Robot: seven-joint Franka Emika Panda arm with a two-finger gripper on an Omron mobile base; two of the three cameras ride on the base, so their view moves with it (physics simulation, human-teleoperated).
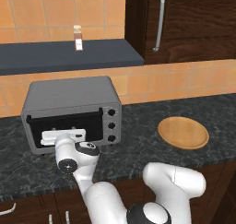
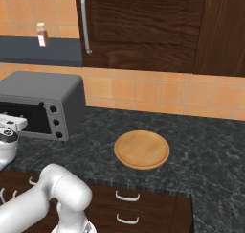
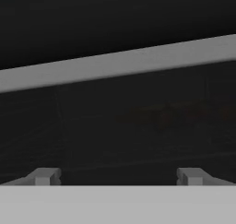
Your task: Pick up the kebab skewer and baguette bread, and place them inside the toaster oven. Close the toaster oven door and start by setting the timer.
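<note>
Gripper (image 3: pixel 119 177): jaws spread wide with nothing between them; the two fingertips (image 3: pixel 46 176) stand far apart, right up against the front of the oven.
Bar handle (image 3: pixel 120 61): black bar along the top of the door; the grey strip running aslant across the hand view, well above the fingertips, is part of the oven's frame.
Toaster oven (image 1: pixel 73 93): sits at the left of the dark stone counter (image 1: pixel 138 149), against the tiled wall; the white hand is pressed in at the lower middle of its front.
Toaster oven door (image 1: pixel 60 121): dark pane, seemingly raised; I cannot tell whether it is fully seated in its frame.
Kebab skewer (image 3: pixel 184 113): only a faint reddish smear behind the glass, so probably lying on the rack inside.
Baguette bread: not made out through the dark pane; the round wooden board (image 1: pixel 183 132) to the right carries neither food, so it is likely inside too.
Step in hand: probably finishing the door closing, before the timer.
How to do it well: push square on the handle's middle toward the far wall until the door meets its frame, then back straight out toward the near edge.
Next: go right to the three black knobs (image 1: pixel 111 125), narrow the jaws around the timer knob, and centre them before turning.
Risk: pushing off-centre could slide the oven along the counter.
</note>
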